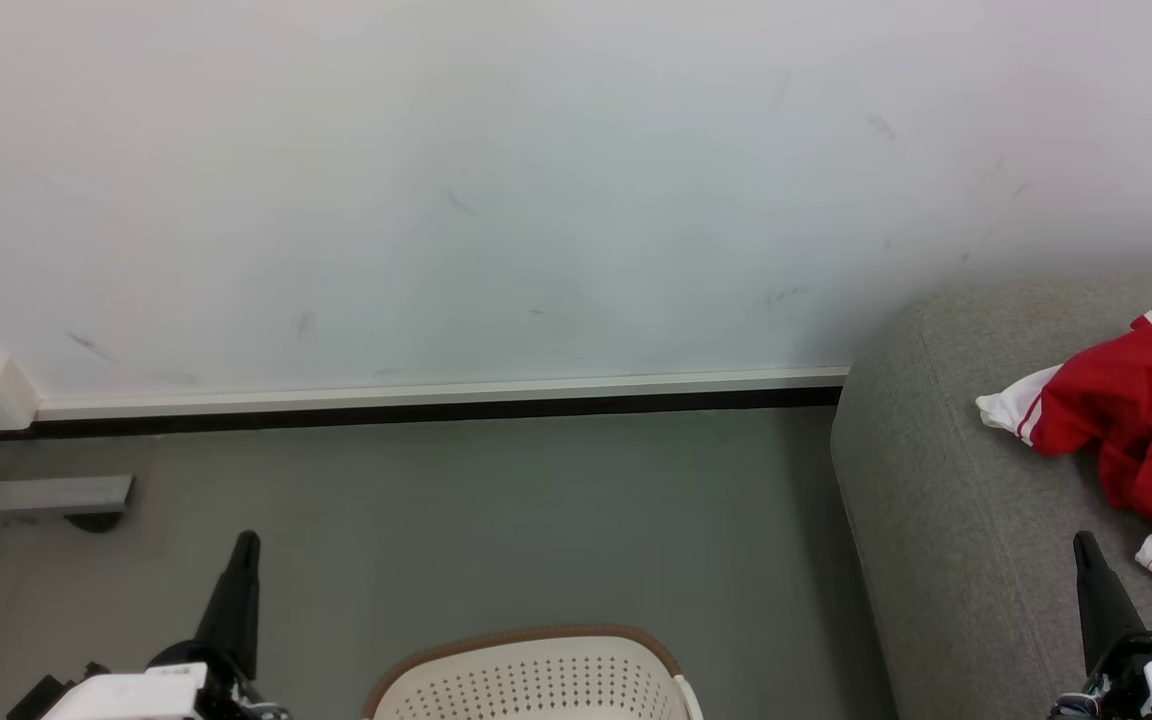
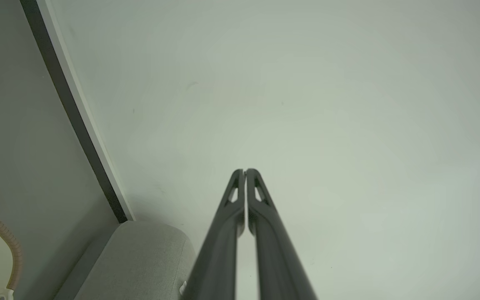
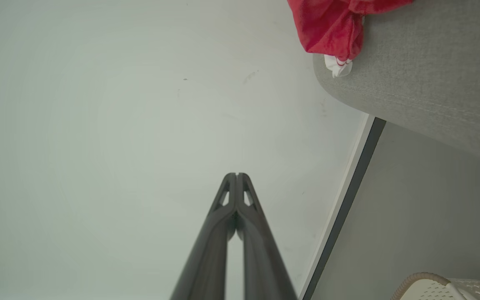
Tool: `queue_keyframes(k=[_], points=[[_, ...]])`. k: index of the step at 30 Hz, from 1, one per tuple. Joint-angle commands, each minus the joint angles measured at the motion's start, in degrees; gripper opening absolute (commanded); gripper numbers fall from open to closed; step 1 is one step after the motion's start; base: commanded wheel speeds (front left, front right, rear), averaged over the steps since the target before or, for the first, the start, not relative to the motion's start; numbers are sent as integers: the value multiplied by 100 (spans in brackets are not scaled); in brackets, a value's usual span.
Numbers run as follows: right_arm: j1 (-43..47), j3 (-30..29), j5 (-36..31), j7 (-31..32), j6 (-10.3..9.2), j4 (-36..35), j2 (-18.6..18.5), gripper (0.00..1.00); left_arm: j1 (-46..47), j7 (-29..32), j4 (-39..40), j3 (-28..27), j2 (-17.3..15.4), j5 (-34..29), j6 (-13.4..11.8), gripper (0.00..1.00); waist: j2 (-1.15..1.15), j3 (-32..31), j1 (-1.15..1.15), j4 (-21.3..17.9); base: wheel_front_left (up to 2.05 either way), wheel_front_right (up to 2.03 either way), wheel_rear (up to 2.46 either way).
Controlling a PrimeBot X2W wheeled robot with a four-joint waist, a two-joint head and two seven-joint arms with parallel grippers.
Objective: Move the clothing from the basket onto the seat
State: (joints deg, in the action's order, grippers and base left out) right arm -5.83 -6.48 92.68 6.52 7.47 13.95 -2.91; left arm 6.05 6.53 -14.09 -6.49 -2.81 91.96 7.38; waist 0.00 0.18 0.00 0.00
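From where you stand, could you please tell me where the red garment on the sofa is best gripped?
The red garment lies crumpled on the sofa, so I'd pinch its raised red bunch from above with the right claw, the nearer one; its white cuffs lie flat, offering less to pinch.

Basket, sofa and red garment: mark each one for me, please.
basket (image 1: 536,685), head view, on its perforated inner wall.
sofa (image 1: 1026,500), head view, on bare grey fabric beside the garment.
red garment (image 1: 1136,400), head view, on the red cloth at its middle.
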Motion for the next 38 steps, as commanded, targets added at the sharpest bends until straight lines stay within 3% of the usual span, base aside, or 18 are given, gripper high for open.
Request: queue_keyframes(k=[1, 38], points=[[-72, -27, -47, 18, 4, 15, 5, 0, 44, 22, 3, -9, -13, 84, 27, 0, 0, 0, 0, 0, 0, 0, 0], [-72, -31, -51, 20, 4, 15, 8, 0, 44, 21, 3, -8, -13, 84, 27, 0, 0, 0, 0, 0, 0, 0, 0]])
